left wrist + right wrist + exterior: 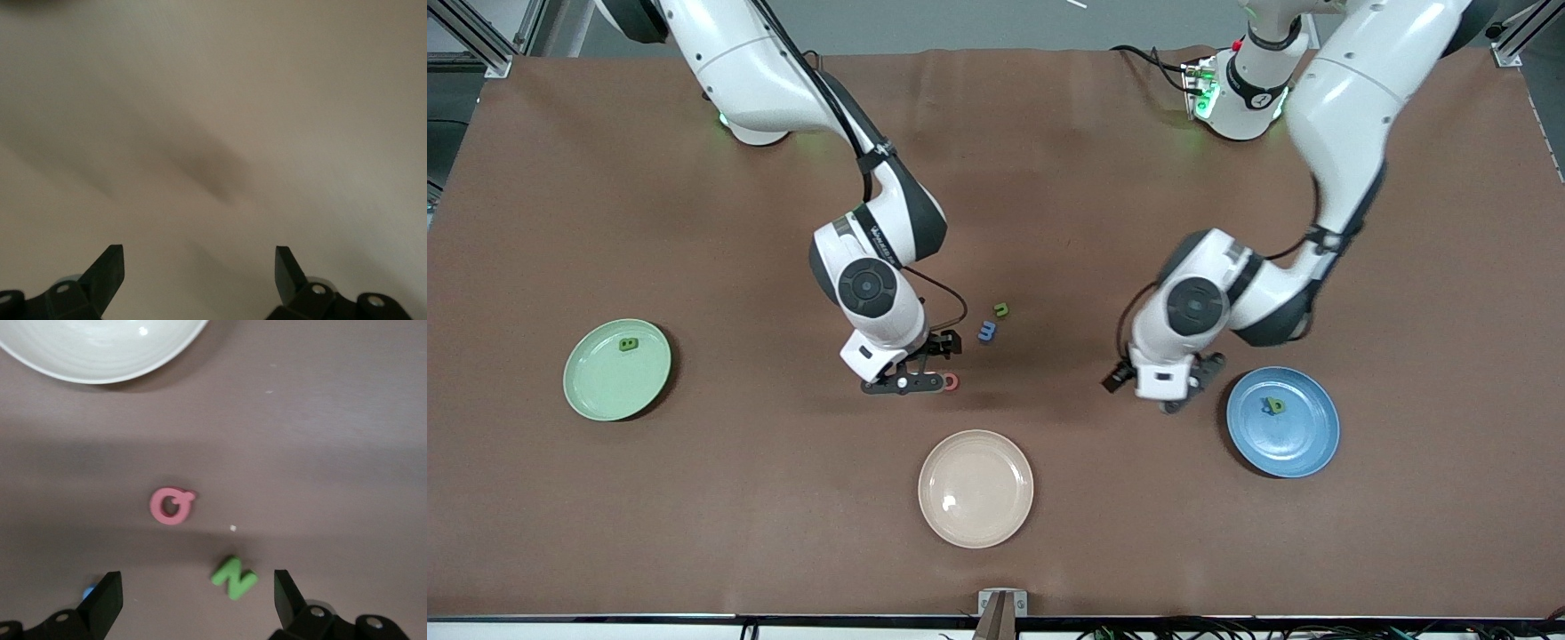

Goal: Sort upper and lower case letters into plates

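Bench (pixel 1049 160): one, covered in brown matting.

Arms: two. Right arm reaches in from its base; its tool (pixel 907 384) hangs low over the bench, just above the cream plate's farther rim side. Fingers (pixel 105 600) spread wide, nothing between them. Left arm's tool (pixel 1178 391) is low over bare bench between the cream plate and the blue plate, close beside the blue plate's rim. Its fingers (pixel 107 270) also stand wide apart, empty; the left wrist view shows only plain bench under them.

Plates: three, like in size. Cream plate (pixel 975 516) is the landmark, nearest the front camera, mid-bench, bare. Pale green plate (pixel 600 391) lies well apart from it toward the right arm's end, a little farther from the camera. Blue plate (pixel 1303 444) lies toward the left arm's end, also a little farther from the camera than the cream plate.

Letters: six counted.
- One dark green letter (pixel 629 344) in the green plate, near its farther rim.
- Green letter (pixel 1277 405) in the blue plate, touching a blue piece (pixel 1266 403); shapes too small to read.
- Pink letter (pixel 951 383) on the bench, farther than the cream plate, just beside the right tool; in the right wrist view (pixel 172 505) it reads as a Q or a.
- Blue letter (pixel 986 332) farther again.
- Olive-green letter (pixel 1001 309) farthest from the cream plate, near the blue one.
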Robot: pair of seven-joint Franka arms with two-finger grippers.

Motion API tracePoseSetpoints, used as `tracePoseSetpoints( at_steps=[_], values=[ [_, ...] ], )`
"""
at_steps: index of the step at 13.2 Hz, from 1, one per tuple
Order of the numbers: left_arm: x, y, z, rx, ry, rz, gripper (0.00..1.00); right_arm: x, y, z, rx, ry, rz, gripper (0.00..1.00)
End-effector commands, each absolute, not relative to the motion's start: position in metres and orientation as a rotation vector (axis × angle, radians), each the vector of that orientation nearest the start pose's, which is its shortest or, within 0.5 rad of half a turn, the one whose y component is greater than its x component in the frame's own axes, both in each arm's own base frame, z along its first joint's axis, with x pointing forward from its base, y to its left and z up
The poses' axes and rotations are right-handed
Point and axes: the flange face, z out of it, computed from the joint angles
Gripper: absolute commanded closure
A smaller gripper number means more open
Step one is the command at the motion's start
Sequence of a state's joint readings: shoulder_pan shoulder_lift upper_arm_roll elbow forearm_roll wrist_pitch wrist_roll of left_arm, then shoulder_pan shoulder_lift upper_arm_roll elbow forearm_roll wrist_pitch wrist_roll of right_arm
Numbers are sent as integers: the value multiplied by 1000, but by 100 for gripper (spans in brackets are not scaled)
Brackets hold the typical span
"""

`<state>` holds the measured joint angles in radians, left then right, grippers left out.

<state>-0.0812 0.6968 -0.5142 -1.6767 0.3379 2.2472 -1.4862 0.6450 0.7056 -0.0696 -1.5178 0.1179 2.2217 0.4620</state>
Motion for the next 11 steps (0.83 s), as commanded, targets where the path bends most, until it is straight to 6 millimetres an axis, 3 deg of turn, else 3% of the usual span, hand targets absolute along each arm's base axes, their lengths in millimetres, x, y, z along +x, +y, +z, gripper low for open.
tracePoseSetpoints(
  at_steps=[1, 5, 7, 11],
  values=[
    [559, -393, 213, -2943, -1293, 123, 4, 594, 414, 234, -3088, -90, -13, 0],
    [520, -449, 205, -2964, -1324, 138, 15, 602, 423, 215, -3092, -24, -23, 0],
    [505, -465, 199, -2976, -1282, 154, 19, 604, 428, 208, -3081, -34, -60, 2],
    [485, -483, 188, -2991, -1215, 175, 31, 606, 429, 196, -3080, -38, -74, 20]
  ],
)
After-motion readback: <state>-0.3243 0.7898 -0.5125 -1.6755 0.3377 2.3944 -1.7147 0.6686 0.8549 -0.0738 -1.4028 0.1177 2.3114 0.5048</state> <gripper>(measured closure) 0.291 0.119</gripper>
